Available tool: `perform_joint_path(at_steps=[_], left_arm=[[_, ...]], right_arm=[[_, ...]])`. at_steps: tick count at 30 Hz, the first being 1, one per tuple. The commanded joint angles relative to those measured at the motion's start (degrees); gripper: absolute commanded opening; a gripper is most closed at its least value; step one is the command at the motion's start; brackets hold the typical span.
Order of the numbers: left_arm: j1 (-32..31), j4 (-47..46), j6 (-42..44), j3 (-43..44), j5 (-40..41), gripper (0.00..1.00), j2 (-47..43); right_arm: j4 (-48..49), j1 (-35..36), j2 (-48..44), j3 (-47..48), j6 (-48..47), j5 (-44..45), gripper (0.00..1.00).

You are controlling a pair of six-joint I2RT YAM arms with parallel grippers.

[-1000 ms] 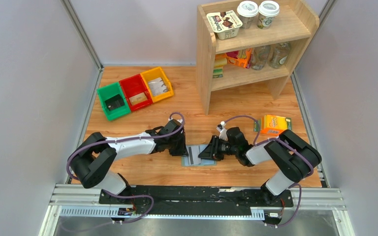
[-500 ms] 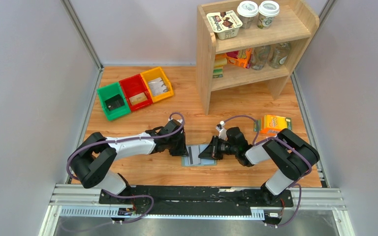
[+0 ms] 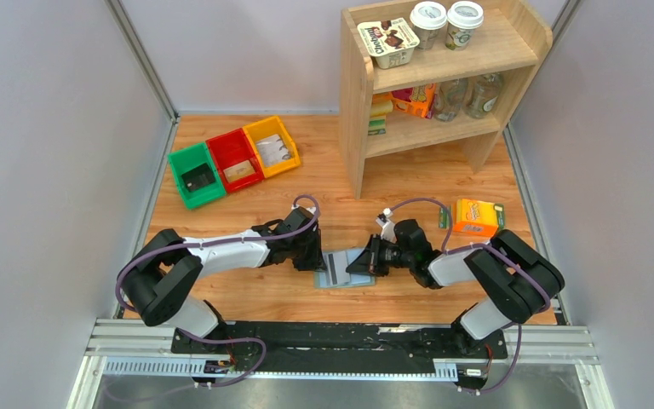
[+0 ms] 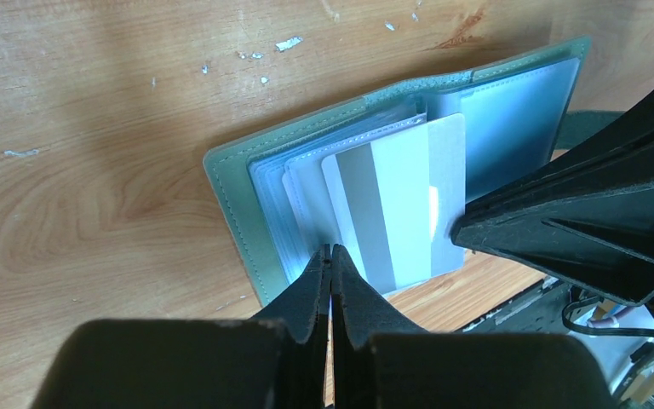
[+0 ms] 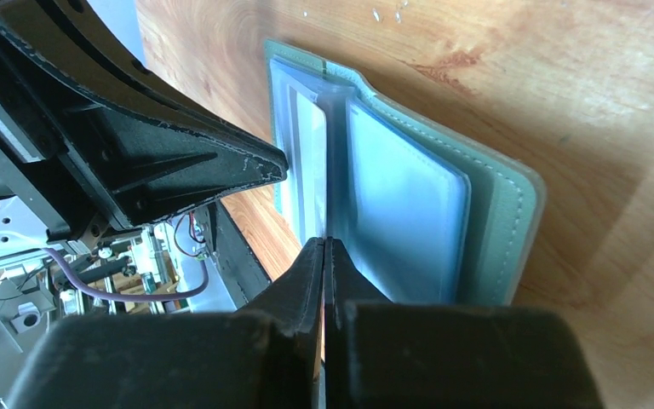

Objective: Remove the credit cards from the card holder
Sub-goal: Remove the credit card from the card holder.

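Observation:
The card holder (image 3: pixel 341 271) lies open on the wood between my two grippers, grey-green with pale blue sleeves (image 4: pixel 511 111) (image 5: pixel 409 204). A grey-and-white credit card (image 4: pixel 400 204) sticks out of its sleeves toward the right leaf. My left gripper (image 4: pixel 330 249) (image 3: pixel 318 261) is shut, its tips resting on the left leaf's sleeves beside the card's corner. From the right, my right gripper (image 5: pixel 324 241) (image 3: pixel 357 262) is shut on the card's edge, and its fingers (image 4: pixel 562 221) meet that edge in the left wrist view.
An orange carton (image 3: pixel 474 216) lies behind the right arm. A wooden shelf (image 3: pixel 443 85) with cups and bottles stands at the back right. Green (image 3: pixel 196 176), red (image 3: pixel 235 159) and yellow (image 3: pixel 272 145) bins sit at the back left. The black base rail (image 3: pixel 341 336) runs close in front of the holder's near edge.
The right gripper's jaws have closed at the card's edge and that arm has shifted slightly right. The left gripper and the holder have stayed put.

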State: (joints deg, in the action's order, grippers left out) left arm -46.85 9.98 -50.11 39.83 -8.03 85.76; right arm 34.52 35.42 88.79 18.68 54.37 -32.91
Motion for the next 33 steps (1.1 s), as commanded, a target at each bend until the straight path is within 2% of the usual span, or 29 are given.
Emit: perform_joint_path(at_steps=[1, 7, 11, 14, 18, 23, 27, 33], left_arm=[[-0.2, 1.1, 0.4, -1.2, 0.9, 0.01, 1.7], [-0.2, 1.1, 0.4, -1.2, 0.8, 0.01, 1.6], [-0.2, 1.1, 0.3, -1.3, 0.8, 0.01, 1.5], [-0.2, 1.0, 0.3, -1.3, 0.8, 0.01, 1.6], [-0.2, 1.0, 0.2, -1.3, 0.7, 0.01, 1.6], [-0.2, 0.8, -0.1, -1.8, 1.1, 0.01, 1.1], [-0.2, 0.7, -0.3, -1.9, 1.3, 0.01, 0.8], [-0.2, 0.1, -0.7, -2.1, 1.4, 0.01, -0.3]], right_arm=[[-2.1, -0.4, -1.5, 0.7, -2.3, 1.0, 0.01], [0.7, -0.4, 1.7, 1.9, -1.5, -1.2, 0.25], [2.8, -0.4, 3.1, 2.2, -0.8, -1.9, 0.29], [3.4, -0.4, 4.1, 2.4, -0.8, -2.0, 0.27], [4.4, -0.4, 4.9, 2.6, -0.7, -2.3, 0.19], [2.8, -0.8, 3.8, 2.1, -1.9, -1.8, 0.0], [0.1, -2.6, 0.3, 0.3, -2.9, -1.2, 0.0], [-14.5, -4.9, -9.8, 0.8, -8.3, 1.6, 0.0]])
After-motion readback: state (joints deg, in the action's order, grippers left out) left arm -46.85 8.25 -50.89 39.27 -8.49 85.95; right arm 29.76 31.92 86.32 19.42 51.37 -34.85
